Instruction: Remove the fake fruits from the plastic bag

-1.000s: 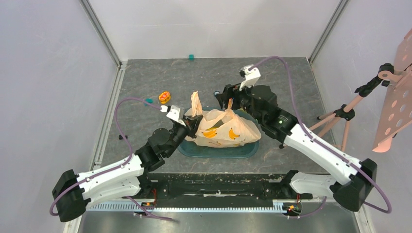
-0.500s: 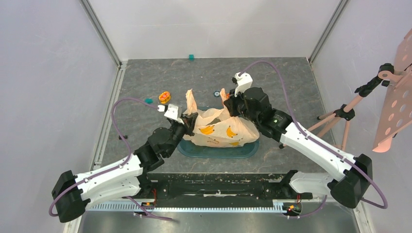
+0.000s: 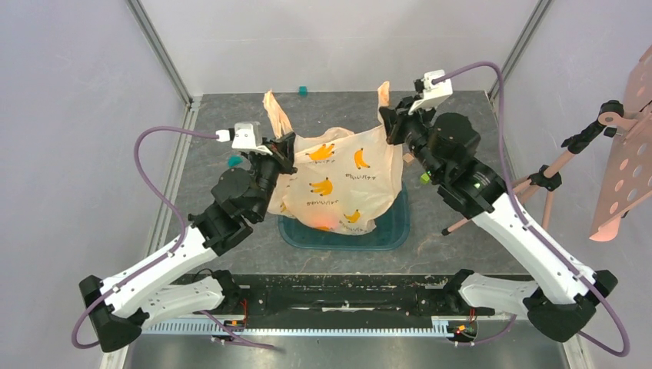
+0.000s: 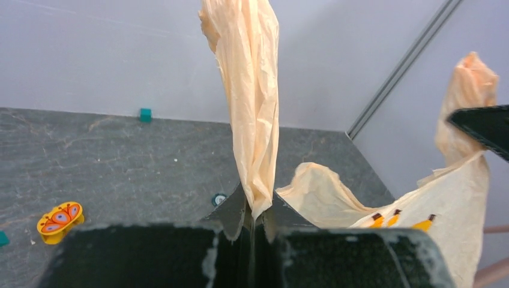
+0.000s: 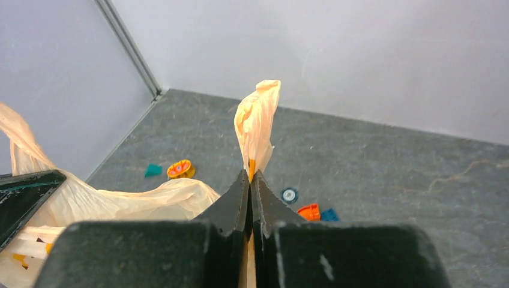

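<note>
The plastic bag [image 3: 338, 181] is shown suspended between the two arms above a teal tub [image 3: 394, 229] that stands on the grey tabletop [image 3: 231, 115]. The bag's lower end hangs down to the tub; whether it rests on the tub floor cannot be told.

The left tool [image 4: 252, 213] is pressed together on the left handle loop [image 4: 249, 120], which rises upright out of the jaws as a twisted strip. The right tool [image 5: 250, 180] is likewise closed, pinching the right handle loop [image 5: 257, 129] at its base. In the top view the bag's mouth is stretched between the two pinched loops, and the printed yellow bananas and small dark lettering on its face are spread flat toward the camera.

The fake fruits are enclosed in the bag. Only a red-orange patch [image 3: 323, 223] is seen through the thin plastic near the bottom; the other fruits cannot be made out. The inside of the tub is largely covered by the bag.

Loose items lie on the tabletop outside both containers:
- an orange-yellow butterfly toy [image 4: 59, 219]
- a teal block [image 4: 145, 114] near the back wall
- a small round disc [image 5: 289, 195]
- an orange block [image 5: 310, 211] just beside a blue block [image 5: 329, 214]
</note>
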Action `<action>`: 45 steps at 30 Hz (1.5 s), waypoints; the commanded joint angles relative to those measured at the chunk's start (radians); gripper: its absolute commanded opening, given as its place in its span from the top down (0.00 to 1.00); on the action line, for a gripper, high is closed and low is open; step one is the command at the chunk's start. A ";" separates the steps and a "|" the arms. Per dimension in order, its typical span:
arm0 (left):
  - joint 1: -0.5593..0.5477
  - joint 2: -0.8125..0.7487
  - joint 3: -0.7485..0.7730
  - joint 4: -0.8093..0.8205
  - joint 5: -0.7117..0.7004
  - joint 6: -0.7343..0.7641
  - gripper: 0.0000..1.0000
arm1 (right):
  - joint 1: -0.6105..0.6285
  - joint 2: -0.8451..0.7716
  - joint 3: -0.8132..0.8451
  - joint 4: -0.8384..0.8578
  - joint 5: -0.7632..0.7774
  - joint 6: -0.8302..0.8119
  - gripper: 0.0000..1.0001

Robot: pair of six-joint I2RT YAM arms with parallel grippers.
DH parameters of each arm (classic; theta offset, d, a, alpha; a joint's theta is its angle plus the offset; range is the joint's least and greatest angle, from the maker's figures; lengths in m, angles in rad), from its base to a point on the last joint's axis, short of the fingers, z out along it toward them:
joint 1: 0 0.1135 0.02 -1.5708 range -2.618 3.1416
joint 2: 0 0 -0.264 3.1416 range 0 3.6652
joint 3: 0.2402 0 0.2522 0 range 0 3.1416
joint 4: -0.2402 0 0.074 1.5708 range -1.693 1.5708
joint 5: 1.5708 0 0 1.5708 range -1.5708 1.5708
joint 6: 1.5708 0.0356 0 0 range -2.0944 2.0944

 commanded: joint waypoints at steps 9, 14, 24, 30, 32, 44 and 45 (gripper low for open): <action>0.052 -0.118 0.173 -0.185 0.072 0.033 0.98 | -0.024 -0.148 0.163 -0.036 -0.023 -0.154 1.00; 0.052 -0.148 0.294 -0.403 0.245 -0.023 0.98 | -0.025 -0.182 0.200 -0.121 -0.189 -0.095 1.00; 0.052 -0.184 0.450 -0.747 0.504 -0.175 0.98 | -0.025 -0.213 0.226 -0.250 -0.405 -0.007 1.00; 0.052 -0.198 0.451 -0.883 0.655 -0.269 0.98 | -0.025 -0.229 0.178 -0.338 -0.427 0.019 1.00; 0.052 -0.202 0.416 -0.909 0.682 -0.288 0.98 | -0.025 -0.237 0.133 -0.352 -0.426 0.025 1.00; 0.052 -0.121 0.150 -0.841 0.545 -0.300 0.98 | -0.026 -0.143 -0.101 -0.256 -0.294 -0.020 1.00; 0.052 -0.102 0.132 -0.819 0.510 -0.292 0.98 | -0.026 -0.127 -0.110 -0.228 -0.259 -0.035 1.00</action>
